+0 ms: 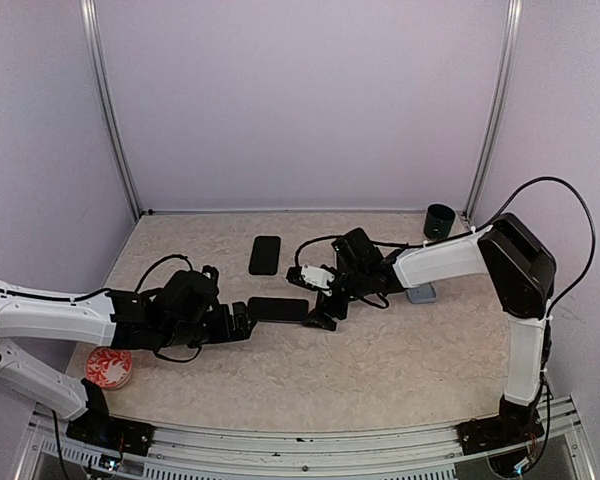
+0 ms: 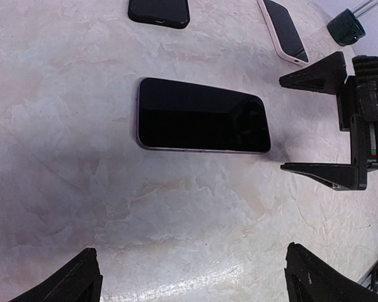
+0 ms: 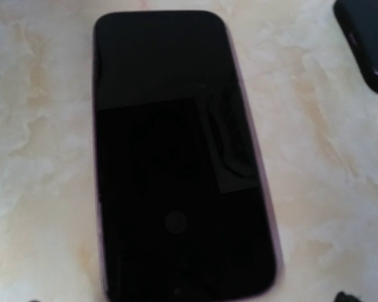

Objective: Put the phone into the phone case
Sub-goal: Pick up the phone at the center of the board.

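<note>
So, phone [image 2: 201,115] boxed in.
Left gripper [image 2: 190,270] and right gripper [image 2: 286,124] spread wide at either end, not touching it.

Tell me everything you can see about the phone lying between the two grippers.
The phone is a dark slab with rounded corners, a glossy black screen that is off and a thin metallic-looking rim. It lies flat, screen up, on the marbled table. The open right gripper faces one short end, apparently just short of it; only the table visibly touches it.
</note>
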Controlling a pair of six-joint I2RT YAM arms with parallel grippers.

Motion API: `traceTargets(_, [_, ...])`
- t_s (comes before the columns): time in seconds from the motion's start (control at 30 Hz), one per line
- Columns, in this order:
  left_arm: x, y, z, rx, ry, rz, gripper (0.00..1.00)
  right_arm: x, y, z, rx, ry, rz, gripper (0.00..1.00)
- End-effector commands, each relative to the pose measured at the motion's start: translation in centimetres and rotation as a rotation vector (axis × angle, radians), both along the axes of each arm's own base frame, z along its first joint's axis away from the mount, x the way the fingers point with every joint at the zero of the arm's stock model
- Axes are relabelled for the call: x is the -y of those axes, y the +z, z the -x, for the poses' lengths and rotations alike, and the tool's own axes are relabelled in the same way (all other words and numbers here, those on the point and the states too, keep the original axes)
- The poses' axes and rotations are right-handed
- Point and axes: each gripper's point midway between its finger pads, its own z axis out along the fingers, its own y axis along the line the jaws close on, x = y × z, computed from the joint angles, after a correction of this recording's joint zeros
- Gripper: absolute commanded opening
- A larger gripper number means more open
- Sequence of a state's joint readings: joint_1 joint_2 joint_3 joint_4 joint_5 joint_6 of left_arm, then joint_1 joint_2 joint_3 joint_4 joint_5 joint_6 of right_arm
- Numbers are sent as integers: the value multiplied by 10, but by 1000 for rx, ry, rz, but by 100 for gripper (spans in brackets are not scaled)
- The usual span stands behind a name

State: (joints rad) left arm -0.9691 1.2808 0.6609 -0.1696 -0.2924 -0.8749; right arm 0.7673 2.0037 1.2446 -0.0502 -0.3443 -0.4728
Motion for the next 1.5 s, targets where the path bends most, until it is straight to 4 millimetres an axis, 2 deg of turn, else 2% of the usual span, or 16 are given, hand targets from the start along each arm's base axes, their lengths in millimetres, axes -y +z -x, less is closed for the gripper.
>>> traceTargets(0.0, [-8,-4,7,5,13,-27,99,-10,-11,4,-17,63,30,100])
traceTargets(0.7, [-9,6,16,27,23,18,99,-22,-43,1,-98,81,59,99])
traceTargets(0.97, [-8,10,16,34,25,30,99,-26,-52,2,-164,80,76,94])
traceTargets(1.47, [-10,12,19,40,33,41,99,-21,-70,4,-238,40,126,83])
